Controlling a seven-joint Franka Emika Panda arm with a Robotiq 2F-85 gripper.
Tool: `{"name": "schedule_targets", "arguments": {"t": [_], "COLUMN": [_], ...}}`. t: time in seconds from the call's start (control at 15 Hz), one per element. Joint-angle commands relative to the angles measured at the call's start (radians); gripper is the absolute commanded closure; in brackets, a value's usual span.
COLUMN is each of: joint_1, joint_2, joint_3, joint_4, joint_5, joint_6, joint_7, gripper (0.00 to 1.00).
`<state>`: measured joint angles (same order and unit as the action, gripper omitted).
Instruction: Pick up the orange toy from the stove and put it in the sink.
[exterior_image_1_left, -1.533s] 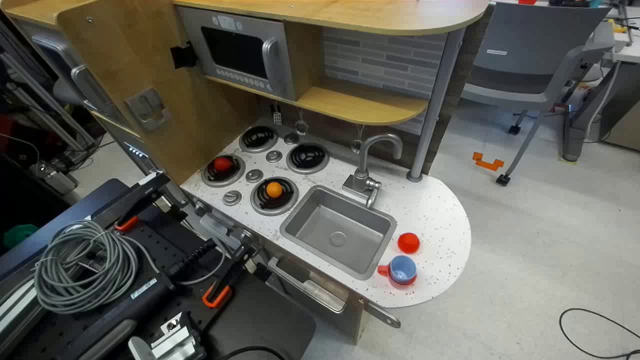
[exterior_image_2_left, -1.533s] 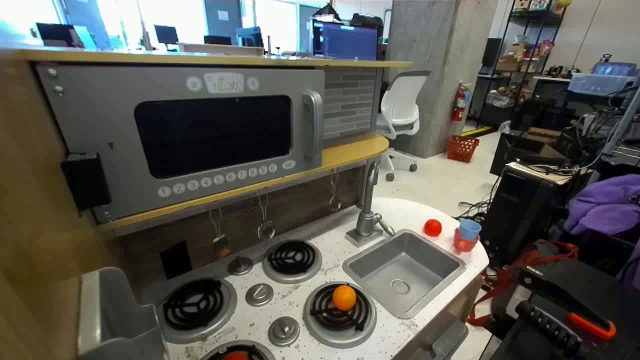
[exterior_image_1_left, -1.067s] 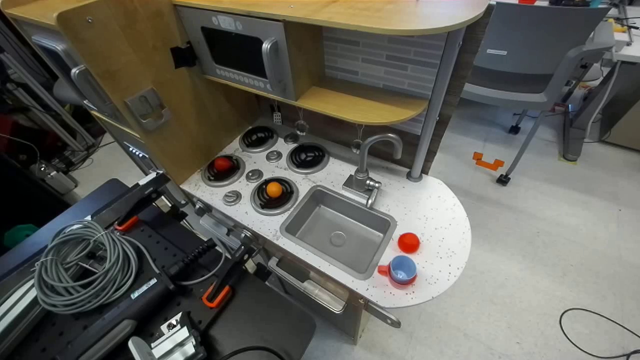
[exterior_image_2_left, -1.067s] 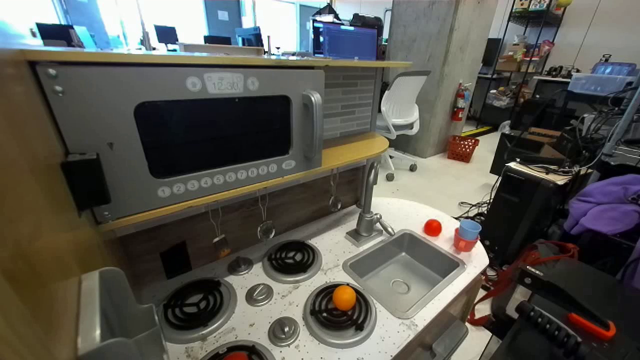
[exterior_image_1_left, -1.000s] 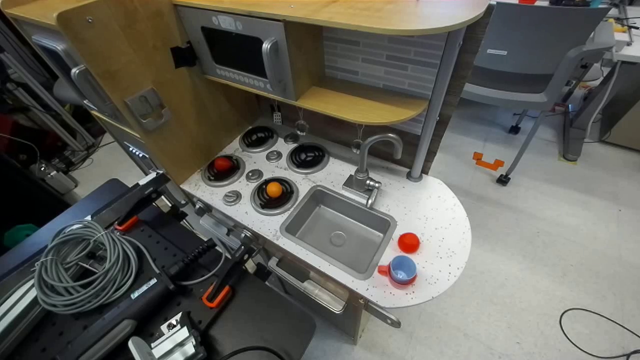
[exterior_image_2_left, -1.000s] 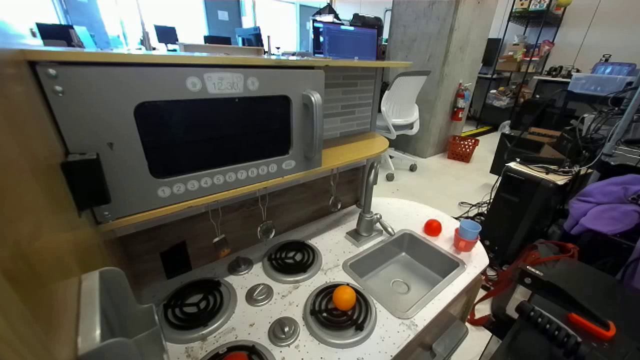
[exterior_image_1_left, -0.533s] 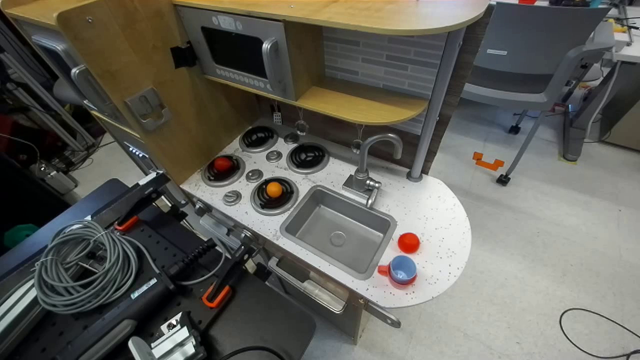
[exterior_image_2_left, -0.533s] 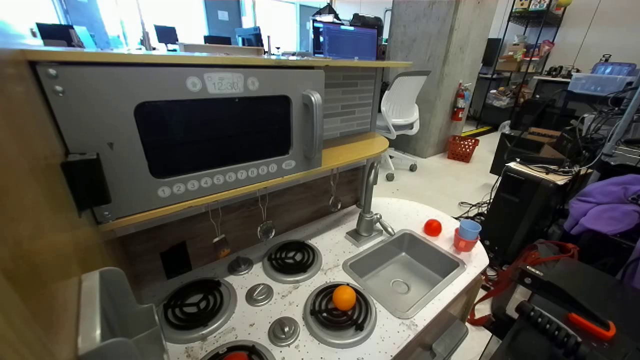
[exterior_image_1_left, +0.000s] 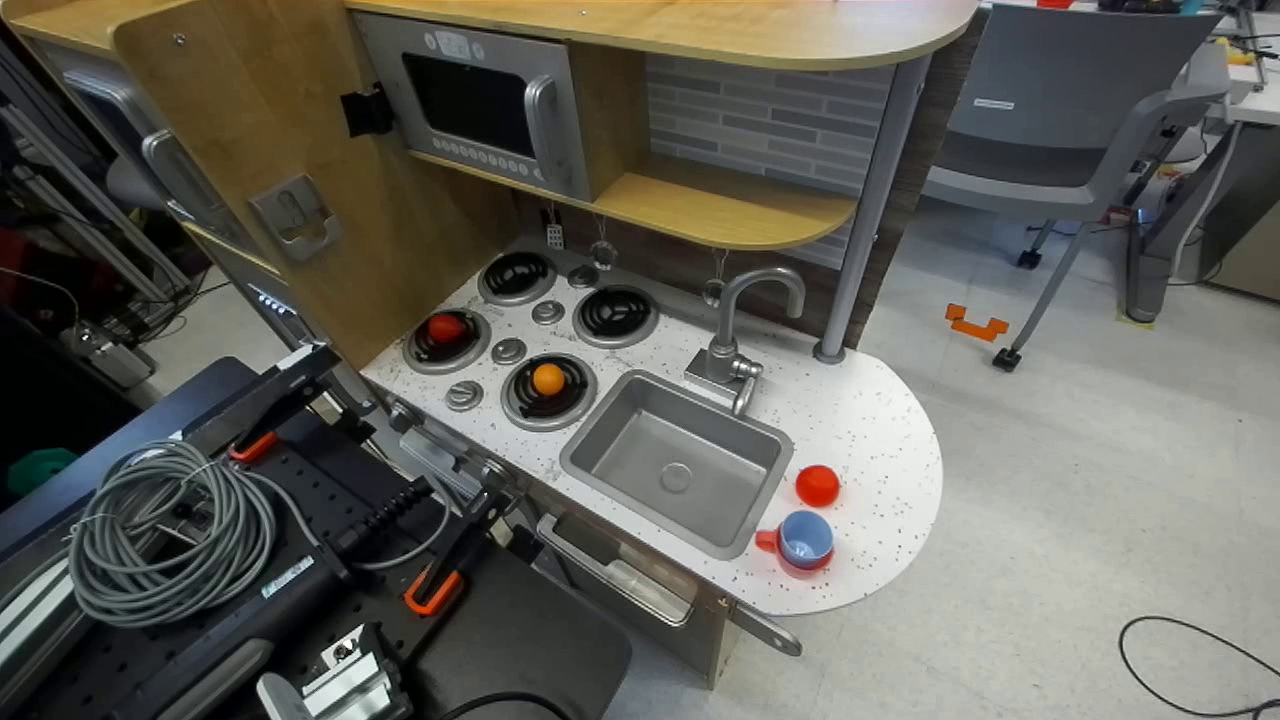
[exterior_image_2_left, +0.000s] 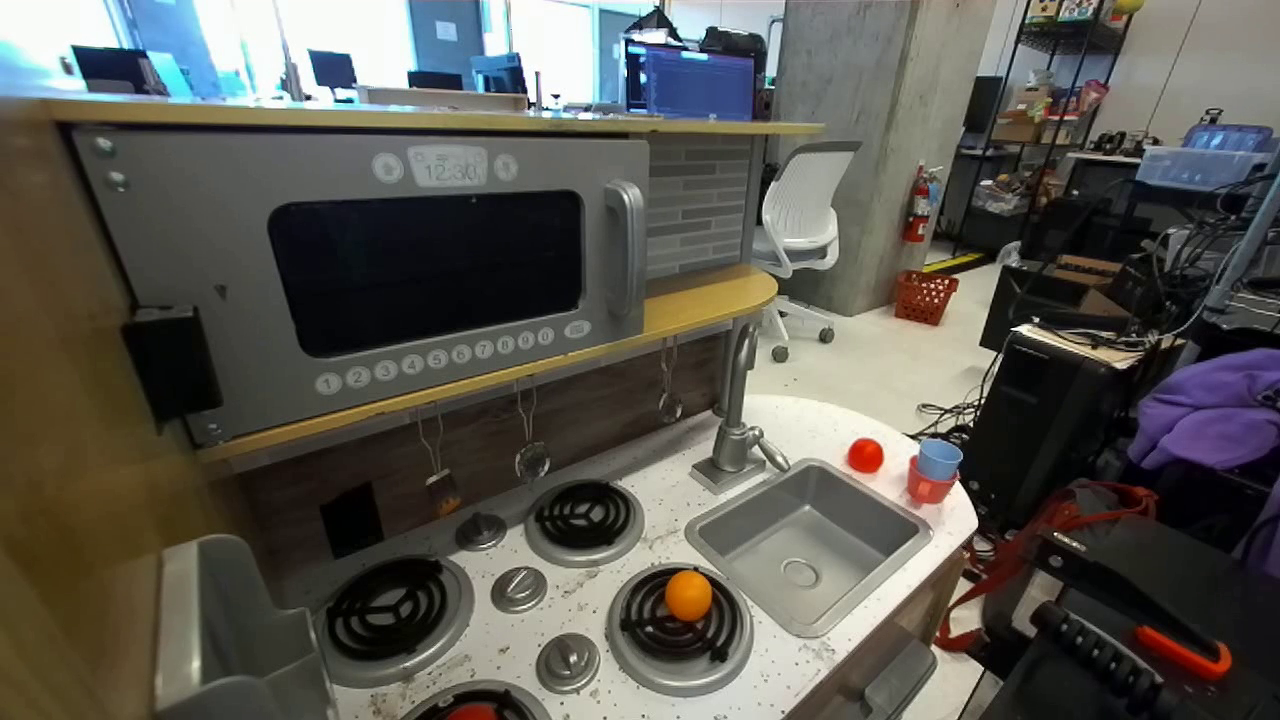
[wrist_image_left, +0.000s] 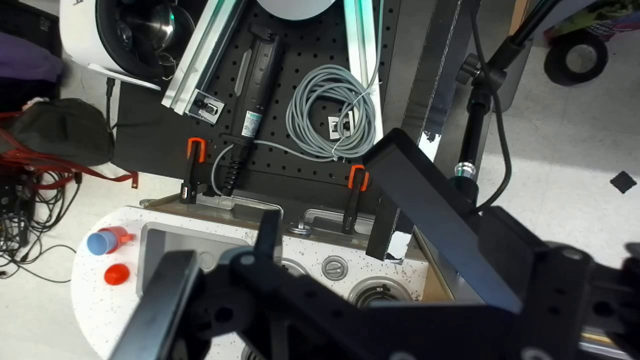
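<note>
The orange toy is a small ball resting on the front burner beside the sink; it also shows in an exterior view. The stove has several black burners in a white speckled countertop, also in an exterior view. The grey sink is bare inside in both exterior views. My gripper shows only in the wrist view, fingers spread wide with nothing between them. There it covers the orange toy and much of the stove; part of the sink shows.
A redder ball sits on another front burner. A red round toy and stacked blue and red cups stand beyond the sink. A curved faucet rises behind it. The microwave and shelf overhang the counter.
</note>
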<state>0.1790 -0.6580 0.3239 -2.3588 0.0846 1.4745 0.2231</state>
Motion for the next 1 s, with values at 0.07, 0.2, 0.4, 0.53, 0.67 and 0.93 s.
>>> {"name": "schedule_targets", "arguments": {"t": [0.07, 0.2, 0.4, 0.53, 0.67, 0.93], "joint_1": [-0.013, -0.027, -0.053, -0.074, -0.094, -0.128], "joint_2": [-0.038, -0.042, -0.026, -0.012, -0.006, 0.037], "joint_3": [-0.074, -0.119, -0.181, -0.215, -0.246, -0.287], "joint_4": [-0.046, -0.072, -0.110, -0.145, -0.180, -0.239], "joint_5": [-0.048, -0.059, -0.067, -0.075, -0.093, -0.108], "joint_6": [0.062, 0.129, 0.246, 0.333, 0.409, 0.578], "joint_7": [-0.048, -0.066, -0.103, -0.135, -0.178, -0.208], "gripper": [0.00, 0.00, 0.00, 0.00, 0.00, 0.00]}}
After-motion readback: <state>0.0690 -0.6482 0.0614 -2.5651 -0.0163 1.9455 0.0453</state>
